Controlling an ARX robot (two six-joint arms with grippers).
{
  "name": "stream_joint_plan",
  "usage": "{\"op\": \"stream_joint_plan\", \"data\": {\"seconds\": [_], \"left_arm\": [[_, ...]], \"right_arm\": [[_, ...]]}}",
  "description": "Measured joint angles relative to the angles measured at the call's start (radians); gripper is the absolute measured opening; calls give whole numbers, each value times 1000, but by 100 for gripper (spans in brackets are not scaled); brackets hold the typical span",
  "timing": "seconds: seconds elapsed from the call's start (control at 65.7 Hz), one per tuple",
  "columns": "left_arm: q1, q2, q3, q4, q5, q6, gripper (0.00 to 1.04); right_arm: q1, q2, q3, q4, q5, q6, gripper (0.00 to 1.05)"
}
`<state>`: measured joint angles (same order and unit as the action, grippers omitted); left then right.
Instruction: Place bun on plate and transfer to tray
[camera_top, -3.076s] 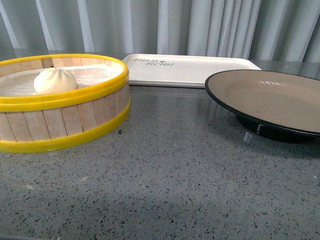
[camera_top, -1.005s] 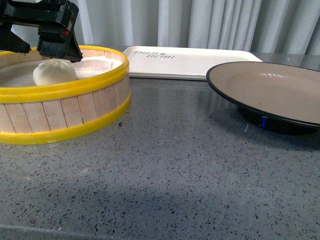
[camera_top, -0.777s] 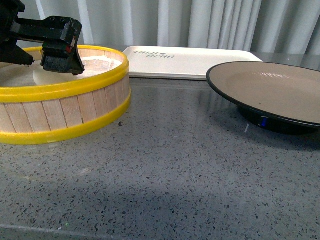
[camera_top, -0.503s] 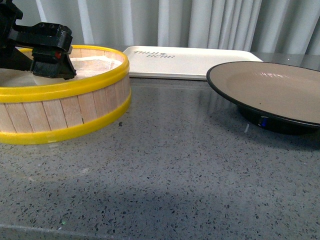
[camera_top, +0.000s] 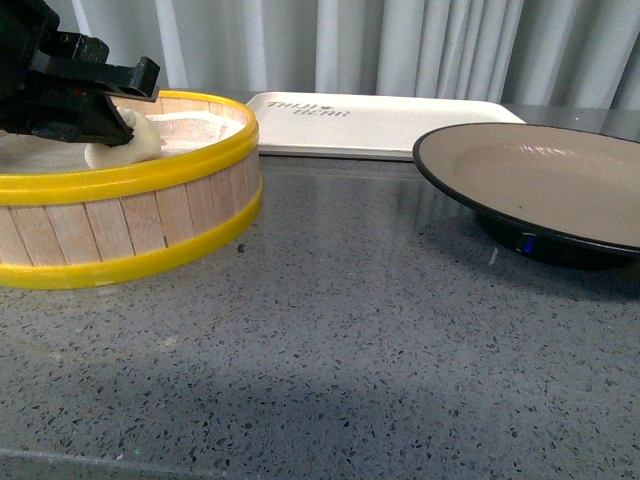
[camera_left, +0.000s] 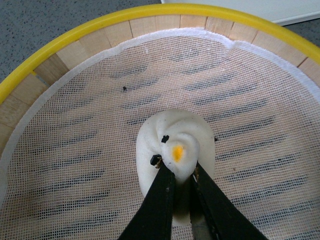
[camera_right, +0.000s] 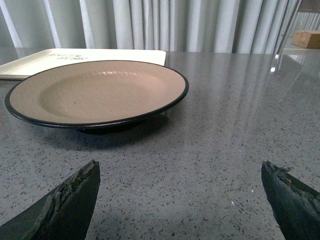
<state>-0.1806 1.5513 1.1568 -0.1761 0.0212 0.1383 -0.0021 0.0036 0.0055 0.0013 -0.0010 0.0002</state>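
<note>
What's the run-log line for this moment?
step: grasp bun | left gripper: shut on bun, inside basket | right gripper: open, facing plate | plate: no bun yet

Round steamer basket (camera_top: 150, 232): pale wood slats, bare, matt; yellow hoops look like glossy plastic. White mesh cloth liner (camera_left: 75, 150), coarse open weave. Small round cream-white bun (camera_left: 176, 131): smooth, matt dough. Wide round plate (camera_right: 95, 92): matt tan inside, black rim w/ slight gloss. Flat off-white tray (camera_top: 400, 128): smooth plastic, low sheen. Grey speckled stone tabletop (camera_top: 350, 350): polished, reflective. Right gripper fingers (camera_right: 70, 200): black, rough, scuffed.
</note>
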Motion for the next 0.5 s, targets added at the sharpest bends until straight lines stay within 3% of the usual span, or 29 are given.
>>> {"op": "stream_joint_plan", "data": {"seconds": [0.503], "left_arm": [[-31,-130,-18,37,10,-17,4]], "right_arm": [[0,0,0,0,0,0,96]]}}
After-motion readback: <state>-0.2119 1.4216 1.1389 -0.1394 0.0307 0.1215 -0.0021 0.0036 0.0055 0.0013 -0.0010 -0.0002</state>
